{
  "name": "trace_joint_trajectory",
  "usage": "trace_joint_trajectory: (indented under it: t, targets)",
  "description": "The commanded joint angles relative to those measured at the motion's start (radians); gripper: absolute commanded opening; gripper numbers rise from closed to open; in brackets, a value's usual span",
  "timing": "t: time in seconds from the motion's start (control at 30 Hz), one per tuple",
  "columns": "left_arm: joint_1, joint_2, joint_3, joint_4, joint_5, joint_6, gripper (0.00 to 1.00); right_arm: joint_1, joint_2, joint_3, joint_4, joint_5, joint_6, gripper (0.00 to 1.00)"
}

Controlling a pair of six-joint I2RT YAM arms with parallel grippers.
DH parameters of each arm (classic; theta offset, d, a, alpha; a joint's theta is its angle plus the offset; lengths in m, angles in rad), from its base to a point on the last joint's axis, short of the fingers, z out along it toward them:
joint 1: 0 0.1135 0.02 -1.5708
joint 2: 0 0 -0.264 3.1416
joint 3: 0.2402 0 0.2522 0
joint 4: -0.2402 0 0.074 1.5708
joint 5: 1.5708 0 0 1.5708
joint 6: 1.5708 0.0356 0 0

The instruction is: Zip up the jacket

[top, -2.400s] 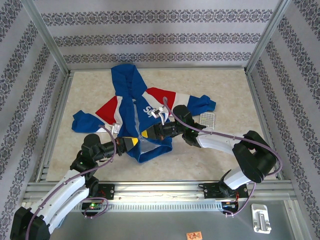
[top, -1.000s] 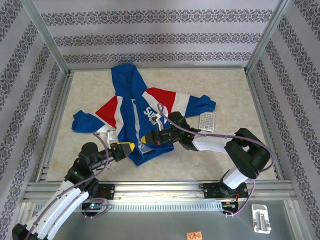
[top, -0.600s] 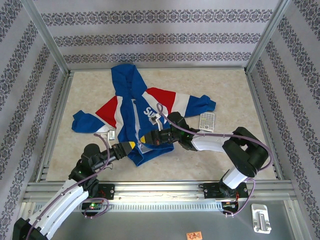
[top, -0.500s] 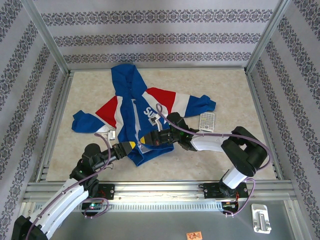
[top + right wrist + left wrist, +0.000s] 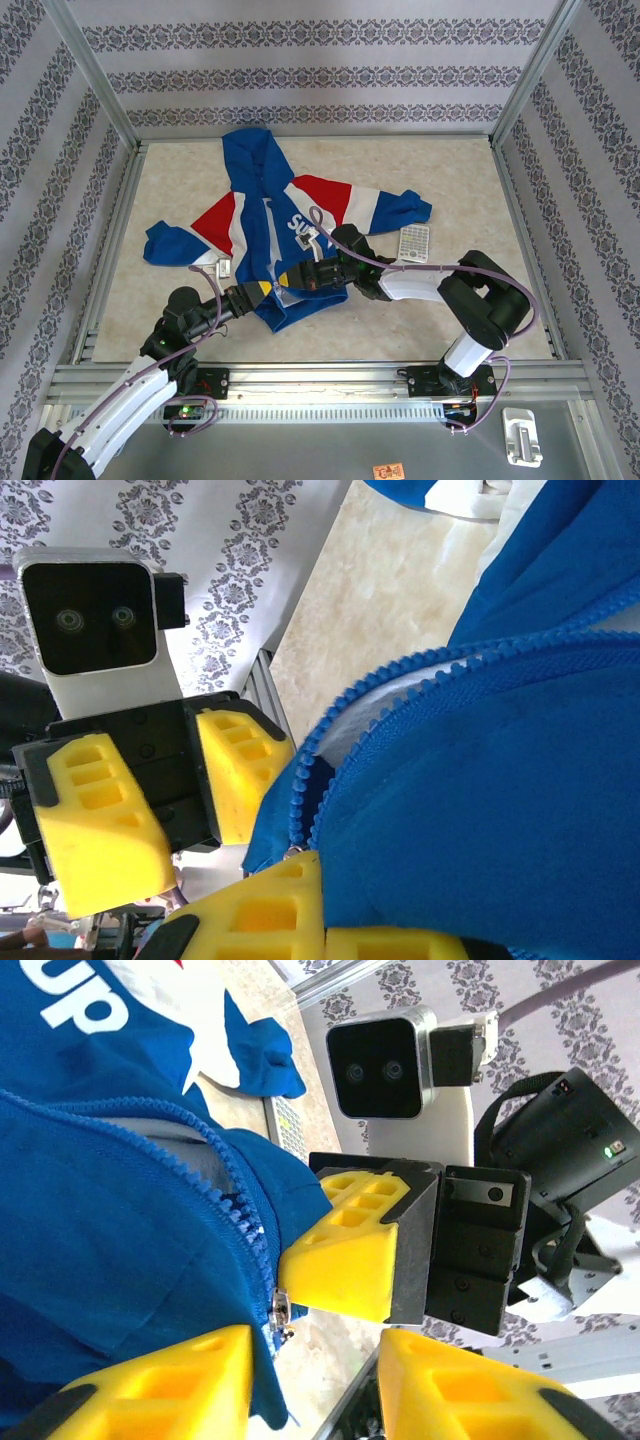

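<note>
Grey-and-white patterned walls stand around a pale stone-look surface (image 5: 450, 180). A small blue hooded cloth jacket with red and white panels (image 5: 262, 215) lies flat in the middle of the top picture. Its hood points to the top of the frame. The front is not done up. The two rows of blue zipper teeth (image 5: 228, 1185) gape apart. They only come close at the bottom hem, by a small metal zipper slider (image 5: 279, 1309). I cannot tell if both rows already sit inside it.

Both arms meet at that hem, in the lower middle of the top picture. The right tool (image 5: 292, 277) is pressed together and seems to pinch the jacket edge just beside the slider. The left tool (image 5: 262, 291) is spread part way. The slider hangs between its yellow fingers (image 5: 160, 1385), and nothing looks squeezed.

I think the job is at its start: getting hold of the slider. Next, the left tool needs to close right on that tiny part. If the rows are not joined, the loose end must slip in first. Then the slider can go up toward the hood while the hem is held down.
</note>
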Motion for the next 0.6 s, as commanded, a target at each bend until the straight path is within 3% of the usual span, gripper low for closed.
trace_joint_trajectory:
  t: [0.0, 0.57]
  targets:
    - [-0.008, -0.004, -0.037, 0.01, -0.023, -0.01, 0.39, 0.012, 0.013, 0.03, 0.047, -0.009, 0.006, 0.0]
    - [-0.008, 0.005, -0.061, 0.074, -0.015, -0.047, 0.3, 0.016, 0.039, 0.048, 0.06, -0.015, 0.01, 0.0]
